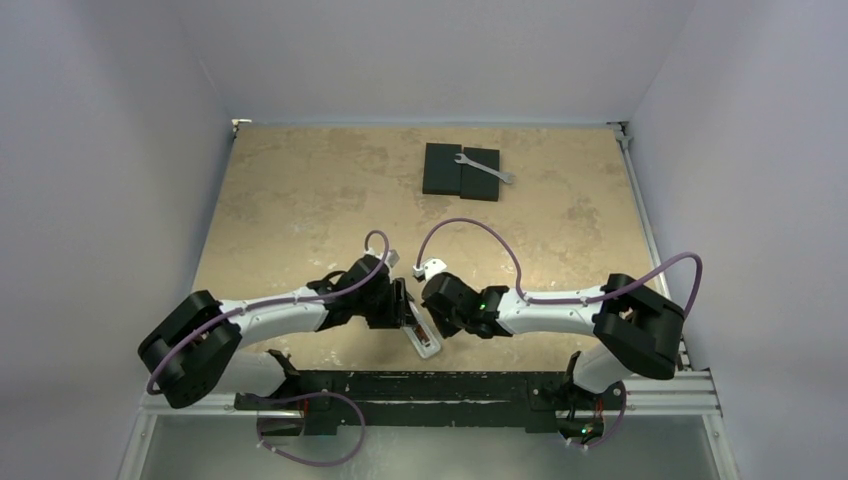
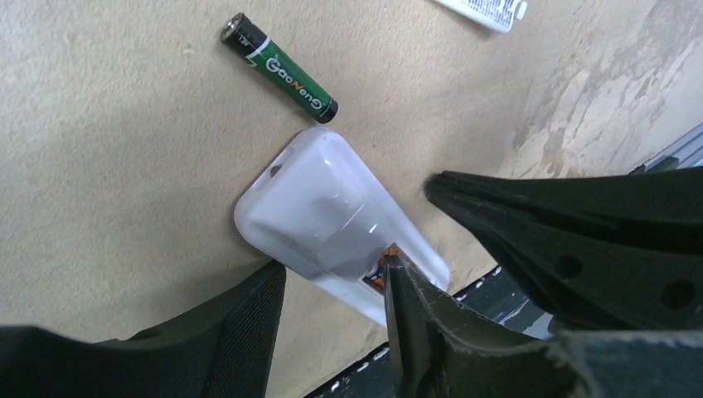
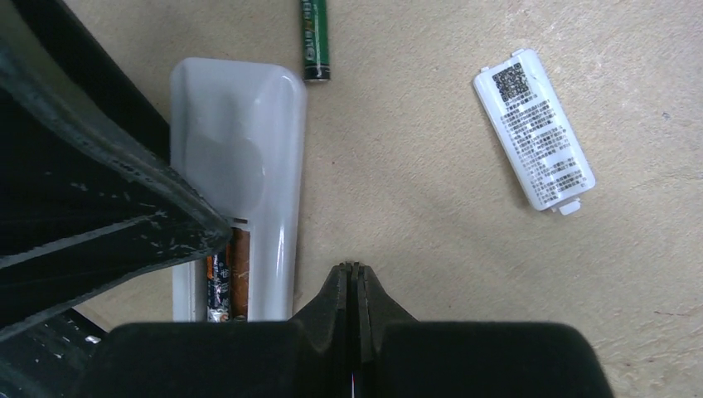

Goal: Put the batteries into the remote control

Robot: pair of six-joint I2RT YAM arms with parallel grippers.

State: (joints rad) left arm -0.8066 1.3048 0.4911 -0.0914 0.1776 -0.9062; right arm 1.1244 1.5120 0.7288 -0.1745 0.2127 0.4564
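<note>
Spotter: Nearest in the top view is the black rail [image 1: 420, 385] that your arms bolt to. Just beyond it the remote control [image 1: 426, 342] lies on the table [image 1: 300, 200], with your left gripper [image 1: 404, 306] over its far end and right gripper just to its right.

Operator: And far back?

Spotter: Two black blocks [image 1: 445, 170], a wrench [image 1: 487, 169] lying on them.

Operator: Left wrist?

Spotter: Your fingers [image 2: 240, 332] stand part-closed over the remote control, which lies back up below them. A loose battery [image 2: 279, 68] lies just beside its rounded end.

Operator: Right wrist?

Spotter: Your jaws are pressed together on nothing, just right of the remote control's edge. A seated battery [image 3: 219, 286] shows in the open recess, and the battery cover [image 3: 535, 137] lies well to the right.
</note>
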